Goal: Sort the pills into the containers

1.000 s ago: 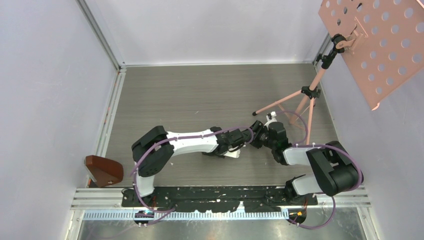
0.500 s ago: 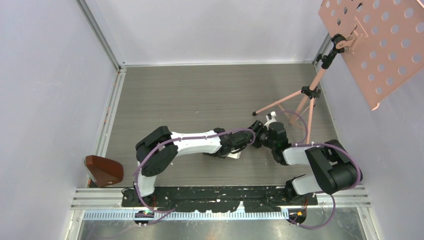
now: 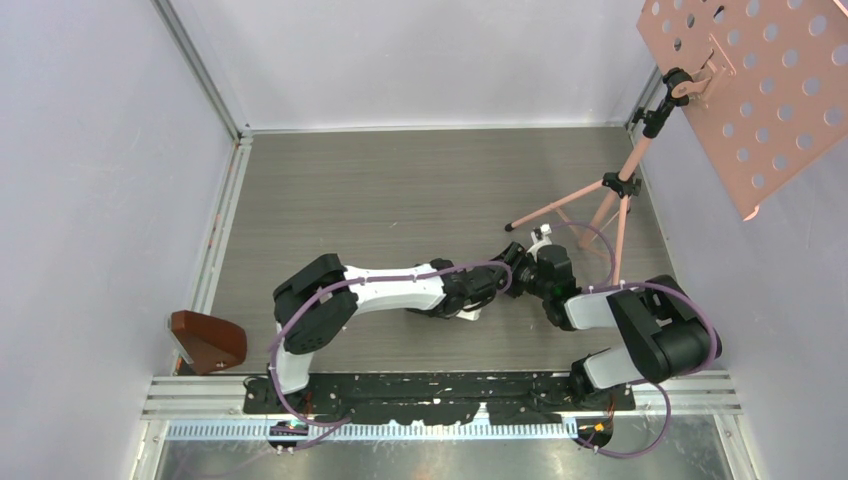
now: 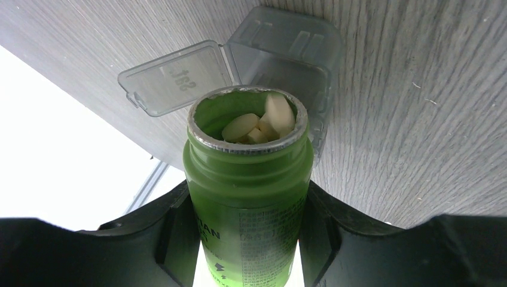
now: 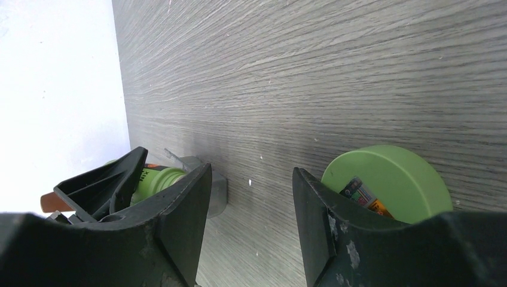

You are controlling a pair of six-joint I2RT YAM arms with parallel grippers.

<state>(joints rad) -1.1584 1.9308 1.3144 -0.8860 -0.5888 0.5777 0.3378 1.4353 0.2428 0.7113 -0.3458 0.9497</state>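
My left gripper (image 4: 246,200) is shut on the green bottle (image 4: 248,161), which is open at the top and tipped forward. Several pale pills (image 4: 260,122) lie at its mouth. Just beyond the mouth the grey see-through case (image 4: 281,51) sits on the table with its lid (image 4: 173,78) flipped open. My right gripper (image 5: 251,179) is open and empty, low over the table. The bottle (image 5: 156,178) and case (image 5: 218,188) show behind its left finger. The green cap (image 5: 394,173) with a coloured sticker lies to its right. In the top view the grippers (image 3: 487,282) (image 3: 517,262) almost meet and hide these things.
A pink music stand (image 3: 620,185) with a perforated plate stands at the back right, its legs close to my right arm. A brown object (image 3: 207,338) sits at the table's near left edge. Grey walls close in the wooden table (image 3: 400,190).
My left arm's elbow has shifted a little to the right and its gripper has crept slightly towards the right gripper. The right arm has barely moved.
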